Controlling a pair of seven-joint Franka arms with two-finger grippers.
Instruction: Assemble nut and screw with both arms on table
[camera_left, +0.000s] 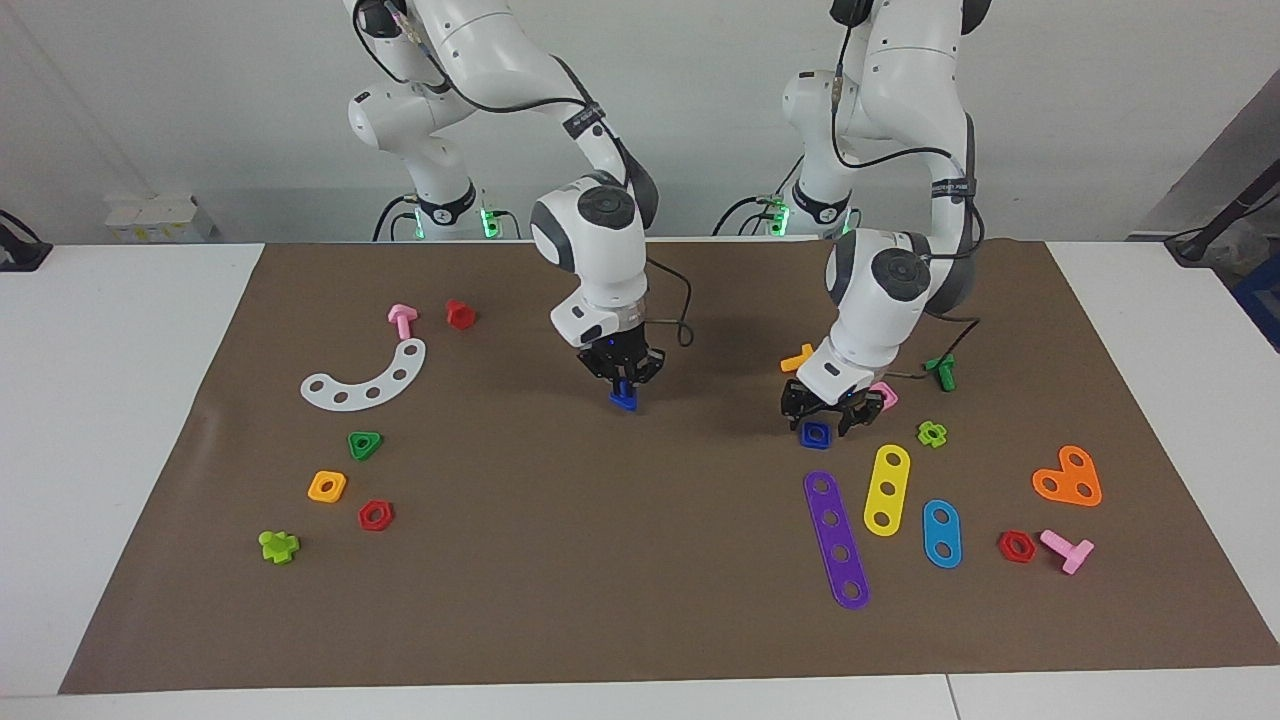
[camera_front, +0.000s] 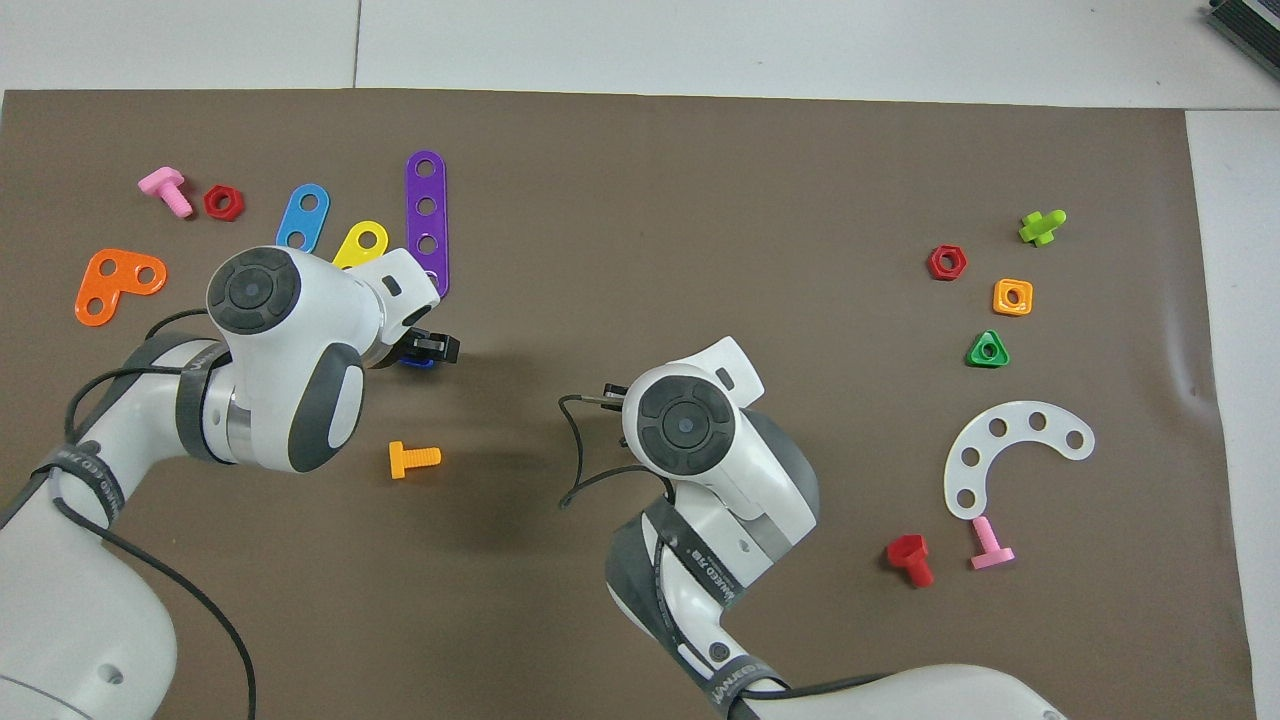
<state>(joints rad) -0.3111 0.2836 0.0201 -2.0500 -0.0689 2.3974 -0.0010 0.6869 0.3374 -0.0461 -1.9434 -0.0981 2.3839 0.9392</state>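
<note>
My right gripper (camera_left: 623, 383) is shut on the dark blue screw (camera_left: 623, 399) and holds it just over the middle of the brown mat (camera_left: 600, 560). In the overhead view my right wrist (camera_front: 685, 425) hides this gripper and the screw. My left gripper (camera_left: 829, 417) is open and low over the mat, with one finger on each side of the dark blue nut (camera_left: 815, 433), which lies flat on the mat. In the overhead view only an edge of the nut (camera_front: 418, 363) shows beside the left gripper (camera_front: 432, 349).
Near the nut lie a pink nut (camera_left: 885, 396), orange bolt (camera_left: 797, 358), green bolt (camera_left: 941, 371), purple strip (camera_left: 836, 538) and yellow strip (camera_left: 886, 489). Toward the right arm's end lie a white curved strip (camera_left: 365, 377), an orange nut (camera_left: 327, 486) and other small parts.
</note>
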